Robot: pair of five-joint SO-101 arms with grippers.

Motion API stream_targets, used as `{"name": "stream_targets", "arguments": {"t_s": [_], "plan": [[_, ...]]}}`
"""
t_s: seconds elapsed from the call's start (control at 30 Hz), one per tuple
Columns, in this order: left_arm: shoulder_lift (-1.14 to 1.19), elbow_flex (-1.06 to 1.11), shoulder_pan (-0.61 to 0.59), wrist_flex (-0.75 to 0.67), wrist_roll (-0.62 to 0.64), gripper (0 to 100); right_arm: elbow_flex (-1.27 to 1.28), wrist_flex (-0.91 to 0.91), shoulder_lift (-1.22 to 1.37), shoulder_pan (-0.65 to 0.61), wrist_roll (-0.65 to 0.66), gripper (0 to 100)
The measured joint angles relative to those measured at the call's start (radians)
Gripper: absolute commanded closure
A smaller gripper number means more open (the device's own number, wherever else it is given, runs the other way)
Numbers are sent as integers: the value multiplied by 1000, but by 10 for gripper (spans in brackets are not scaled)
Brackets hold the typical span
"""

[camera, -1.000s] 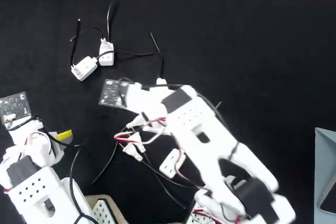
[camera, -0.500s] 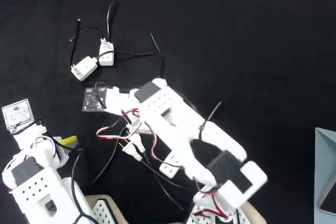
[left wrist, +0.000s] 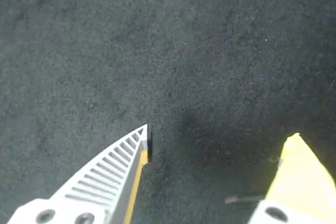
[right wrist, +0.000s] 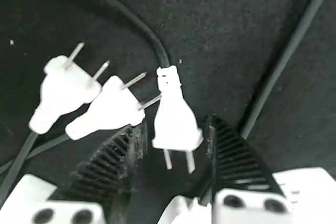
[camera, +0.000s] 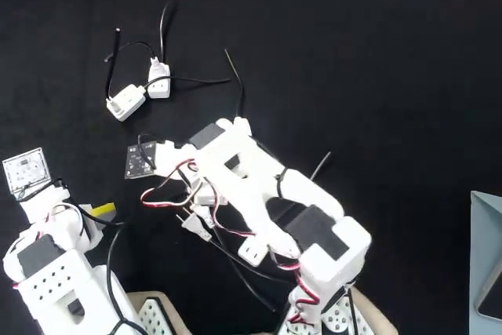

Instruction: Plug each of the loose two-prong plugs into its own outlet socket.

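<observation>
Between the spread fingers [right wrist: 118,156] of the right end effector [right wrist: 174,127] lies one plug [right wrist: 176,114] of three.

On your table [camera: 392,76], far left, a socket [camera: 125,104] lies just beside a second socket [camera: 159,81] — their cords [camera: 118,60] loop behind them and off to the right. Near the middle, your right gripper [right wrist: 175,129] hangs over the loose plugs. One plug [right wrist: 176,115] lies between its fingers, and a second plug [right wrist: 107,109] lies just beside that one, prongs pointing at it. A third plug [right wrist: 62,86] lies side by side with the second, on its far side. A third socket [camera: 255,250] lies nearer the arms' bases, partly under the right arm [camera: 259,186], well apart from the far pair. Your left gripper [left wrist: 220,135] sits at the near left, over the table — and a box [camera: 486,256] stands at the right edge.
</observation>
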Motion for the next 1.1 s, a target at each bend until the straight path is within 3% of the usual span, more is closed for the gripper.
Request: {"name": "stream_targets", "arguments": {"t_s": [0.17,0.33,0.8,1.1], "plan": [[0,43,0,-46,0,622,-38,0,48,0,0,823],[0,46,0,-57,0,622,-58,-6,61,2,0,987],[0,46,0,-57,0,622,-69,138,-107,0,-3,987],[0,46,0,-57,0,622,-69,152,-331,68,-239,987]]}}
